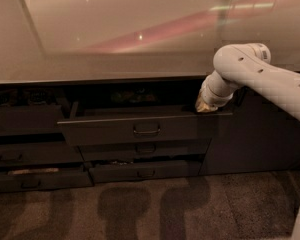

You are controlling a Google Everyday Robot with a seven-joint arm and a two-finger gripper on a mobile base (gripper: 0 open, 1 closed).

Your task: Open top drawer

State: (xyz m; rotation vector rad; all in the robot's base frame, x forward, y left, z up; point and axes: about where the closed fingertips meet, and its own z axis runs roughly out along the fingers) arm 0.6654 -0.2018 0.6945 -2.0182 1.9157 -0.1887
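- Arm (277, 84): matte white shell, thick rounded tube, smooth finish.
- Elbow joint (236, 63): bulbous white knuckle w/ a few small dark dots on its face (holes or screws, can't tell).
- End cap (262, 51) beside elbow: round, w/ thin grey ring.
- Wrist (217, 90): short white cylinder, narrower than rest of arm, faint seam lines.
- Gripper (206, 107): small, beige-tan, duller than arm shell; sits at right end of top drawer's (105, 130) upper edge.
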